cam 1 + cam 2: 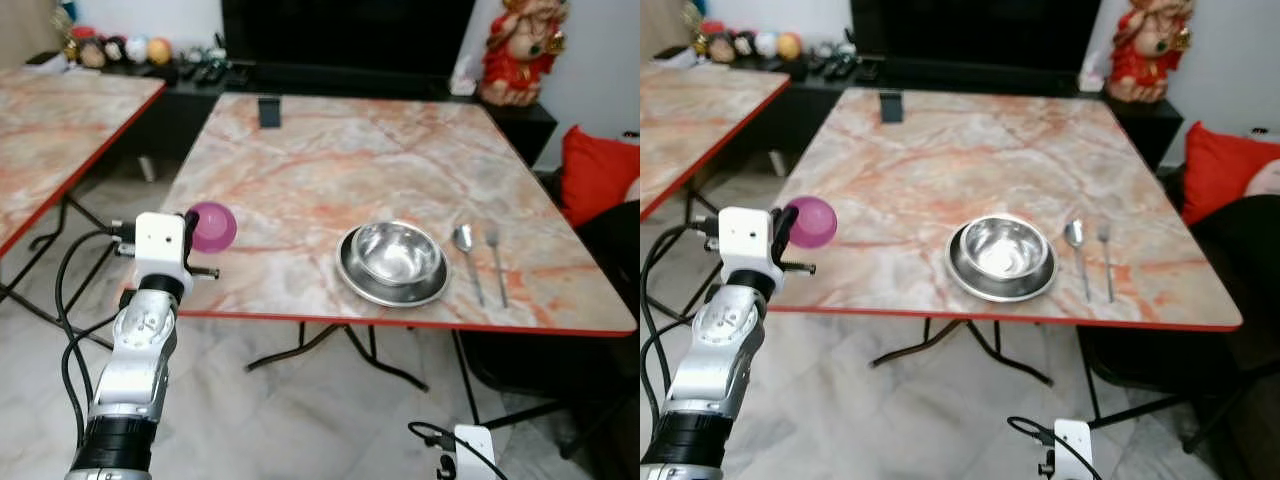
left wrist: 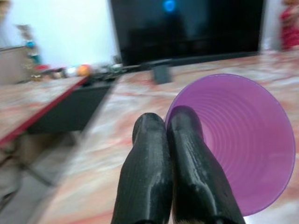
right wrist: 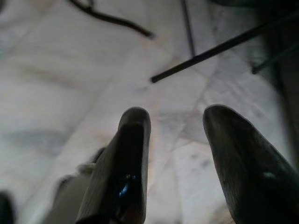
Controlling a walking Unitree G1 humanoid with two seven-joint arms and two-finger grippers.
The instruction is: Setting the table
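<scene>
A marble-patterned worktop with a red edge stands on a pale tiled floor, a second like it off to its left, a black screen on a low dark cabinet behind it, and a red cushion to its right.

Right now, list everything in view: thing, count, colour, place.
Table: one, marbled pink with red edge, ahead.
Second table: one, same marbling, to the robot's left.
Plate: one, steel, near edge of the table.
Bowl: one, steel, inside the plate.
Spoon: one, steel, right of the plate.
Fork: one, steel, right of the spoon.
Cup: one, purple, held over the table's near left edge.
Figurine: one, red and gold, beyond the table.
Cushion: one, red, far right.
Left gripper: pinching the cup's rim.
Right gripper: open, low over the floor.
</scene>
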